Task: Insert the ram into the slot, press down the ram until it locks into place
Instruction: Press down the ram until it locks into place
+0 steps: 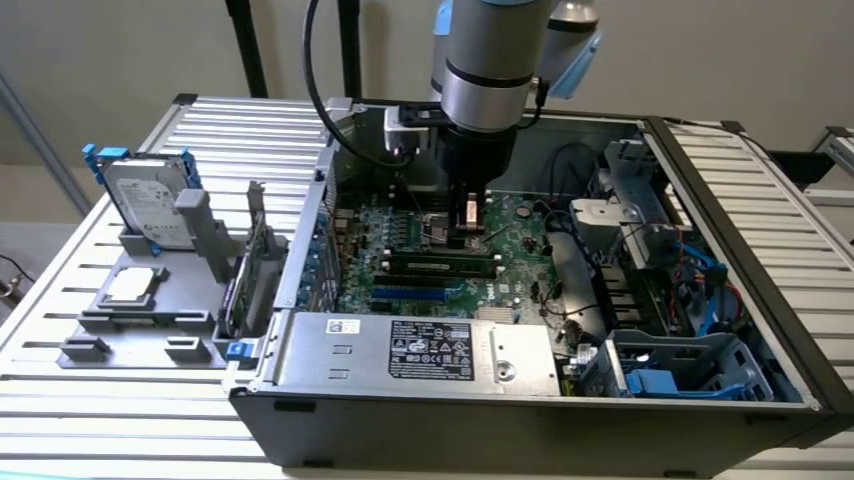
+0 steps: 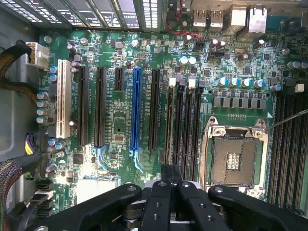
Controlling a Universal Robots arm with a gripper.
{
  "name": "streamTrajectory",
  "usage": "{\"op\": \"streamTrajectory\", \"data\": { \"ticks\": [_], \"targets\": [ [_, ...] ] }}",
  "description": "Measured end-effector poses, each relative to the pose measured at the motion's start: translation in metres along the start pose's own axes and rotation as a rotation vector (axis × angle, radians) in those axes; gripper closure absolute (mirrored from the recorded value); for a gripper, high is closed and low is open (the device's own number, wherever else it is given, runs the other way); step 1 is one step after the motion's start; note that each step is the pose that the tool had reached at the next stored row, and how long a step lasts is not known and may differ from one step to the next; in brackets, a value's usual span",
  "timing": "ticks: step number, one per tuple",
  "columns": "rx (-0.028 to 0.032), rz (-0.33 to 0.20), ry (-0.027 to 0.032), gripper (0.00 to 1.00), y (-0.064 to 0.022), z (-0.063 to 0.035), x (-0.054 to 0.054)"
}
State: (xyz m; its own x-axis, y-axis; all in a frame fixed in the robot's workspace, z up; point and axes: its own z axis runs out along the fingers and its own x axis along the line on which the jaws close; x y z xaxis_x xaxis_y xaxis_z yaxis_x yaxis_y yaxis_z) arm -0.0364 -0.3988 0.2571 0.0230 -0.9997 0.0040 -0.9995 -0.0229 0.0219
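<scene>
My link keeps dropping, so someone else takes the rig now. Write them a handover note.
Gripper: shut and empty, low over the motherboard.
Ram: standing in one of the black slots beside the CPU socket.
Done: ram placed in its slot and let go.
Left: pressing it down until it locks.

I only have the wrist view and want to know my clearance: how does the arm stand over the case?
Observer: The arm stands nearly upright inside the open case, with the gripper close above the motherboard.
Operator: Anything bulky close by?
Observer: A silver power supply lies along the case's near side, lower than the wrist.
Operator: And outside the case?
Observer: A hard drive stands in a grey holder at the exterior view's left, apart from the arm.
</scene>
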Motion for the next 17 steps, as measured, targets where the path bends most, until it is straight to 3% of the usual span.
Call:
{"op": "streamTrajectory", "data": {
  "ticks": [8,17],
  "targets": [
    [0.0004,0.000,0.0000,0.90,0.0001,0.0007,0.000],
    [0.0024,0.001,0.0001,0.90,0.0067,0.0100,-0.004]
  ]
}}
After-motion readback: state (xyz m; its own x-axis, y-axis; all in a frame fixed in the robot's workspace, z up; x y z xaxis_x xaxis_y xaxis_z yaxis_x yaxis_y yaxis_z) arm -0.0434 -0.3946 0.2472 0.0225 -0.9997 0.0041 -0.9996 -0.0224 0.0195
